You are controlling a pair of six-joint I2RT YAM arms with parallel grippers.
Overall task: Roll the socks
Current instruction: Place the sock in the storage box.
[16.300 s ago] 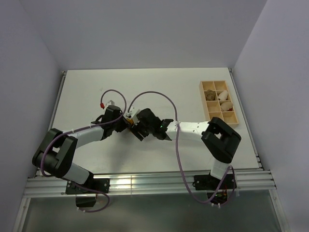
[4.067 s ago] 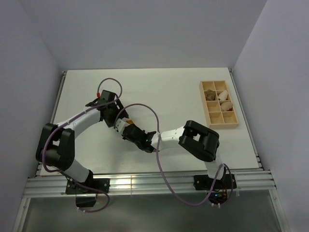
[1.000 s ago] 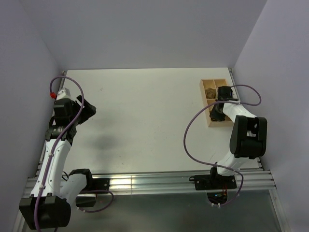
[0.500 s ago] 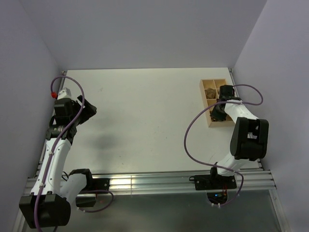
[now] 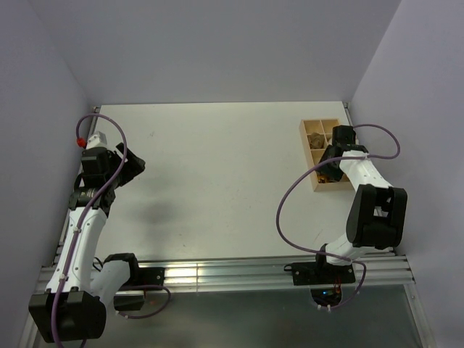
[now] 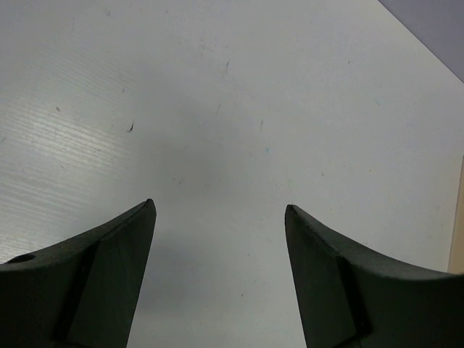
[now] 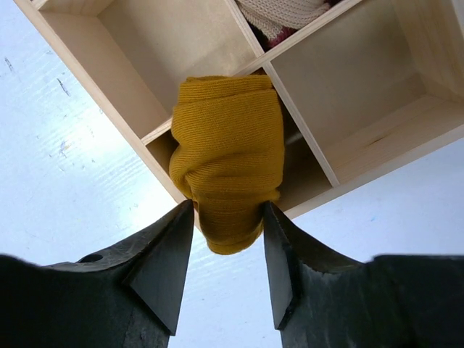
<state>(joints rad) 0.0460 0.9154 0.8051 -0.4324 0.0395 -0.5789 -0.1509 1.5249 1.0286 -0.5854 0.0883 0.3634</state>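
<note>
Socks (image 7: 228, 159): in the right wrist view they show as one rolled mustard-orange knit bundle. It lies over the light wooden compartment tray (image 7: 348, 80), its far end at a crossing of the dividers and its near end overhanging the tray's outer wall. Whether it rests on a compartment floor cannot be told. The right gripper (image 7: 228, 206) has one black finger close against each side of the bundle's near end, at a middling gap. Whether the fingers press on the fabric cannot be told. A cream knit item (image 7: 279, 14) sits in a compartment farther in.

Left wrist view: the left gripper (image 6: 217, 206) stands spread wide, with nothing between its fingers. Only the bare white table (image 6: 217, 109) lies beneath it.

Top external view: the tray (image 5: 305, 141) sits by the right edge of the table (image 5: 217, 167), towards the far right corner. The right gripper (image 5: 330, 170) is over the tray's near half. The left gripper (image 5: 134, 163) is near the left edge, well apart from the tray
</note>
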